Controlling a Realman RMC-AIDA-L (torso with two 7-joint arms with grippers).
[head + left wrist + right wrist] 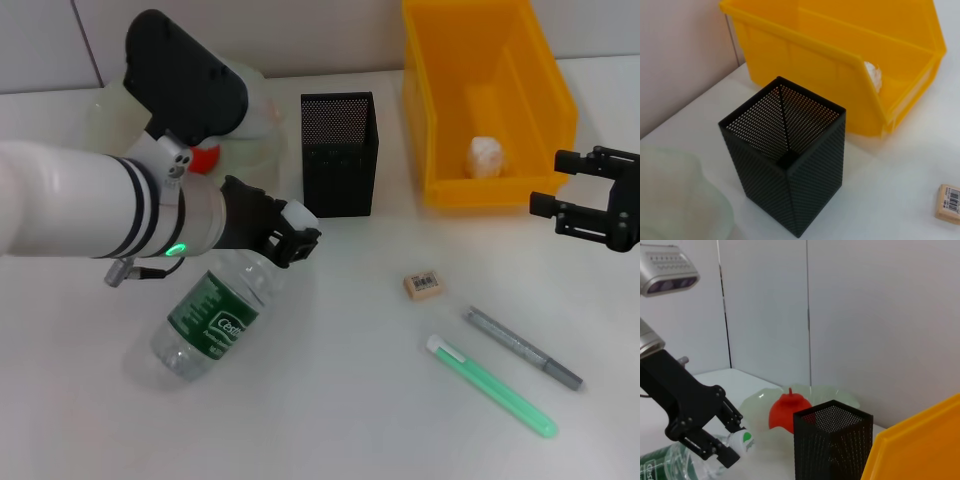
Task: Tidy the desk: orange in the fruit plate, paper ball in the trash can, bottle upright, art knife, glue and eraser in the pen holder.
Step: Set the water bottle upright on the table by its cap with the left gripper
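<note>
Both arms up | left pincer (290,240) clamps tilted bottle (210,315) cap

White table (330,420) carries bottle (208,318), eraser (422,285), pen holder (340,153), trash can (486,100).

White arm w/ black bands, green LED; black tool (290,240).

bottle (215,310) tilted, paper ball (487,155) inside yellow trash can (440,150)
</note>
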